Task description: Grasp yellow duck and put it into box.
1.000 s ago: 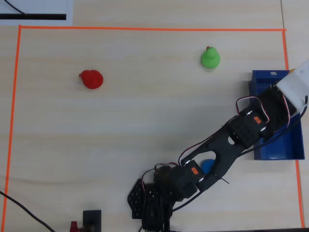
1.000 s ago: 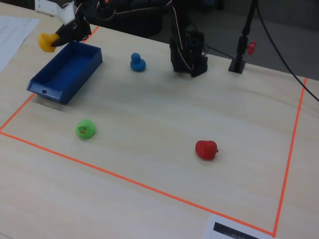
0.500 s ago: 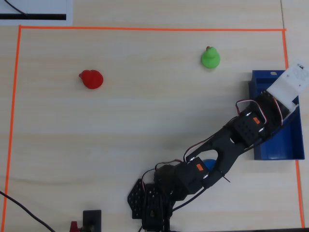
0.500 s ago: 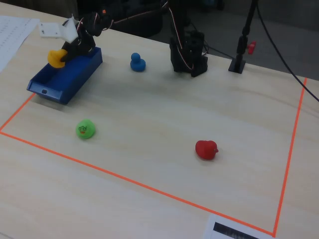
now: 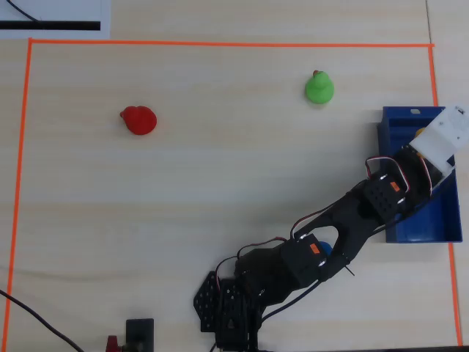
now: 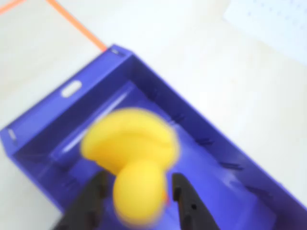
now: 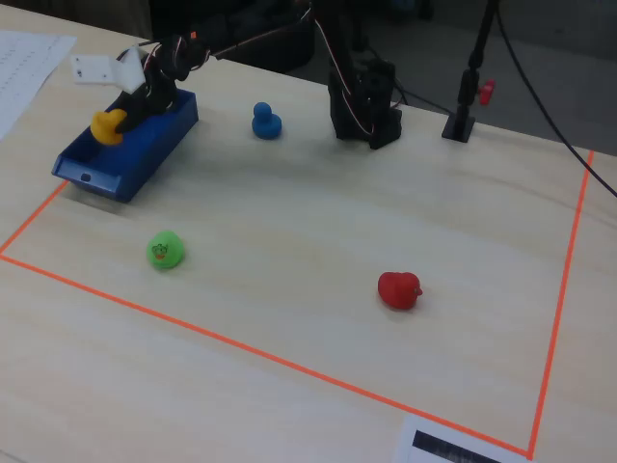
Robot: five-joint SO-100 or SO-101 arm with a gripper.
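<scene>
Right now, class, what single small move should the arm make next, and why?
Probably keep opening the gripper: it is just letting the yellow duck go directly above the inside of the blue box, so releasing should drop the duck in.

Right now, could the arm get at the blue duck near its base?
Probably not straight away: the pincer is just letting the yellow duck go into the box. The blue duck has clear table around it.

The yellow duck (image 6: 132,160) looks fuzzy in the wrist view. From above, the arm (image 5: 381,198) hides most of it. The blue duck (image 5: 322,248) peeks out under the arm.
</scene>
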